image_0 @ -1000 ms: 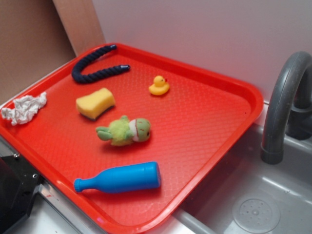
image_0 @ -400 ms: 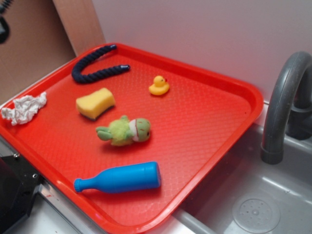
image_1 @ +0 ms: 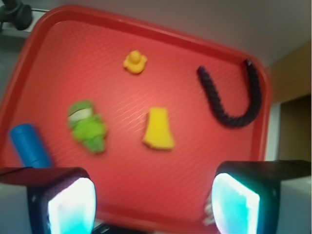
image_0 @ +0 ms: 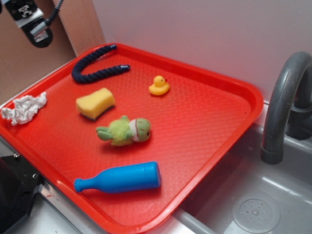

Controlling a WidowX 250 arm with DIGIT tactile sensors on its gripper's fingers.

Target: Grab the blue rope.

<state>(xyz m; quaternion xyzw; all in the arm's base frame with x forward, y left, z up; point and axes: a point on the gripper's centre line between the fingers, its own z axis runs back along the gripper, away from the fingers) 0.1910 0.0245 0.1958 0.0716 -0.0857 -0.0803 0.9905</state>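
The blue rope [image_0: 92,66] is a dark navy twisted rope bent in a U at the far left corner of the red tray [image_0: 214,141]. In the wrist view the rope [image_1: 234,100] lies at the upper right. My gripper [image_1: 153,204] is open and empty, its two pads wide apart, high above the tray's near-left edge. In the exterior view only part of the arm [image_0: 29,19] shows at the top left corner, up and to the left of the rope.
On the tray lie a yellow sponge [image_0: 95,103], a yellow duck [image_0: 159,86], a green plush toy [image_0: 126,130] and a bright blue bottle [image_0: 119,178]. A crumpled white cloth [image_0: 23,108] sits at the tray's left edge. A grey faucet [image_0: 282,102] and sink [image_0: 253,204] are at the right.
The arm has come into the exterior view at the top left and moved further in and down. Nothing on the tray has moved.
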